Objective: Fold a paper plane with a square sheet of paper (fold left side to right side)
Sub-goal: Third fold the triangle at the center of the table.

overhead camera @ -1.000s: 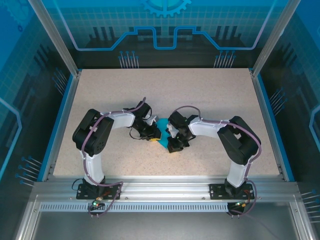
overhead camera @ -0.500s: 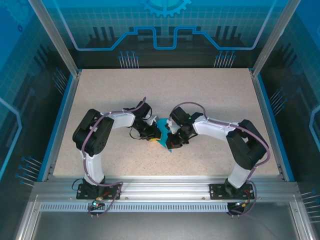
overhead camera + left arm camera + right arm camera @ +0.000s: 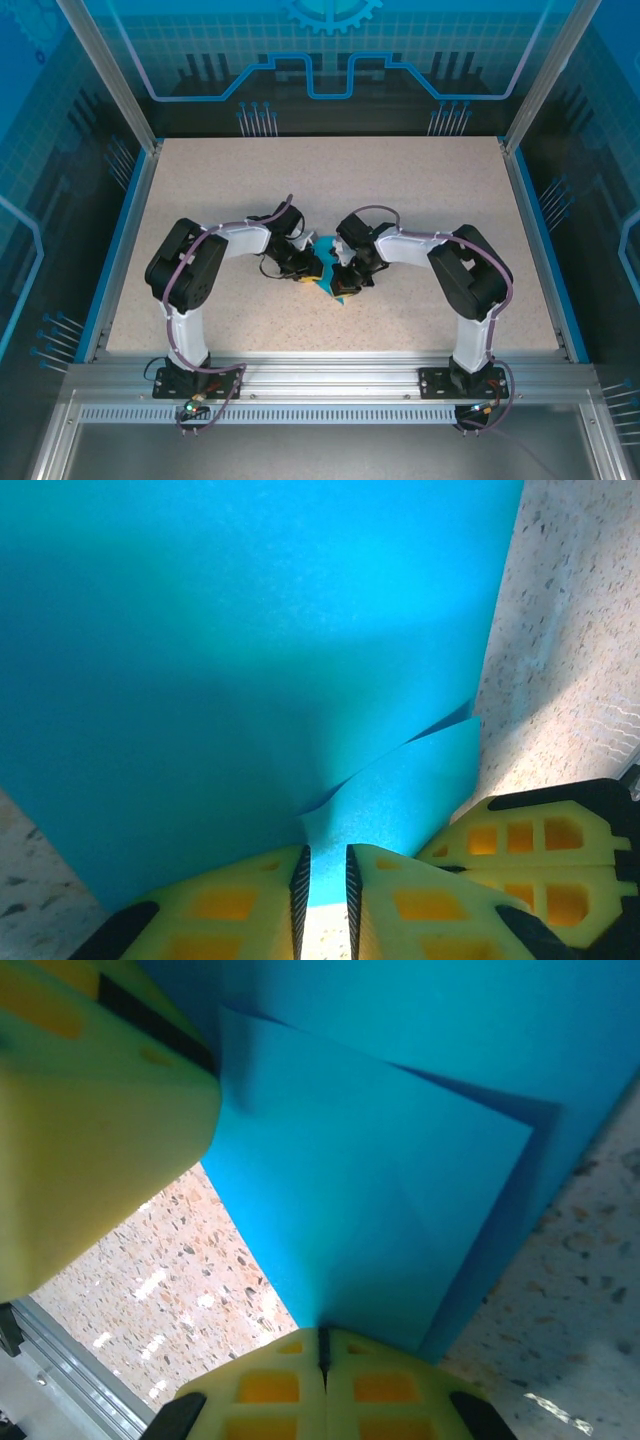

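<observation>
Your right gripper point(image 3: 322, 1345) is clamping its jaws tight on the near edge of a folded flap of the square sheet of paper point(image 3: 380, 1190), which is lifting off the table point(image 3: 400, 180) there. Your left gripper point(image 3: 326, 865) is holding its jaws a slit apart with a paper flap dipping into the gap; you cannot tell whether they are pinching it. Both grippers are meeting over the sheet at mid-table, and the speckled tabletop is stretching away beyond them.

Bright even light; soft shadows across the paper point(image 3: 200, 680) up close.
</observation>
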Action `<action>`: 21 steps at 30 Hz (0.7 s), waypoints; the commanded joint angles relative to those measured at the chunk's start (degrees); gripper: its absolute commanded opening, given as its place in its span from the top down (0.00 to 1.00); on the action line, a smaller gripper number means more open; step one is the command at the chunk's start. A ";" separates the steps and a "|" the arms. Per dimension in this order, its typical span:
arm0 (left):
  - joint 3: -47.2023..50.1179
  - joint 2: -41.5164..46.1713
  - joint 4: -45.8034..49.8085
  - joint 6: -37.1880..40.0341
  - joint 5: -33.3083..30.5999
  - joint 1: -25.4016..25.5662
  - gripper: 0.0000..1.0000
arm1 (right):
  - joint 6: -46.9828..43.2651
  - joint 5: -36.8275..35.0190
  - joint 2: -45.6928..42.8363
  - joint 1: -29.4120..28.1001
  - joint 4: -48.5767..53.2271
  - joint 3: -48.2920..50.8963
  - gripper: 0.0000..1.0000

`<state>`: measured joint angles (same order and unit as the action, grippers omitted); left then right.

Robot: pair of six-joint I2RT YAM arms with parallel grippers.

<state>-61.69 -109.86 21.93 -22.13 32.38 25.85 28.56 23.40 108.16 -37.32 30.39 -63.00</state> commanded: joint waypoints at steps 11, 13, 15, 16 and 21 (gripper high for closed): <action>2.89 8.52 1.07 4.47 -0.83 4.54 0.80 | -0.84 -4.11 3.19 0.89 3.53 1.12 1.00; 2.98 7.48 0.75 4.33 -0.81 5.16 0.81 | -0.85 -4.08 3.26 0.93 3.54 1.21 1.00; 2.98 6.37 -0.07 3.96 -0.56 5.63 0.83 | -0.89 -3.97 3.29 0.93 3.48 1.16 1.00; 2.98 5.64 -0.56 3.74 -0.48 5.83 0.83 | -0.92 -3.98 3.37 0.93 3.54 1.15 1.00; 2.83 3.40 -2.23 3.29 -0.65 6.09 0.84 | -0.91 -3.93 3.37 0.93 3.54 1.30 1.00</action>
<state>-59.42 -105.23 20.84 -19.33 30.46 31.57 28.27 23.88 108.55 -37.06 30.41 -63.00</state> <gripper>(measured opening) 0.163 0.044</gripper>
